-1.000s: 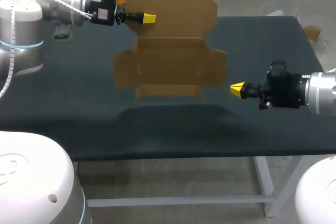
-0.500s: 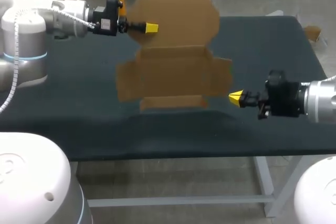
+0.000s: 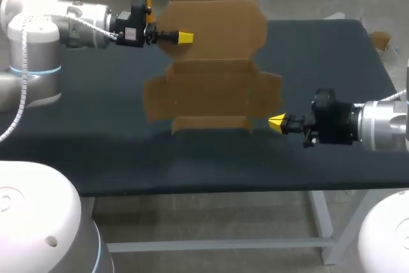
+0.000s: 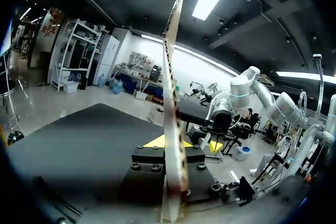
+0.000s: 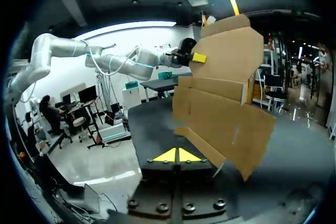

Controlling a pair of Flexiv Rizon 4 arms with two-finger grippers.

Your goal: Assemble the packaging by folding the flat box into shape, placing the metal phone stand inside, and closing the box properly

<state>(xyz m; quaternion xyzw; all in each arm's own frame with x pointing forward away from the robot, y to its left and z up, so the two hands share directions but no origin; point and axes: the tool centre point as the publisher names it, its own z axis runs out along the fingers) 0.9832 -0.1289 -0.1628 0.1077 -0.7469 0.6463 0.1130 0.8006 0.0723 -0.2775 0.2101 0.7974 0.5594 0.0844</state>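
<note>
My left gripper [image 3: 185,37] pinching flat box [image 3: 217,27] at left edge of its upper panel; box unfolded, held tilted up over table [image 3: 332,68]. My right gripper [image 3: 277,123] pressed together, holding nothing, just beside box's lower side flap.

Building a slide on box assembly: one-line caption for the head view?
Left gripper holds the flat cardboard box by its edge; right gripper, shut, sits near its lower corner.
</note>
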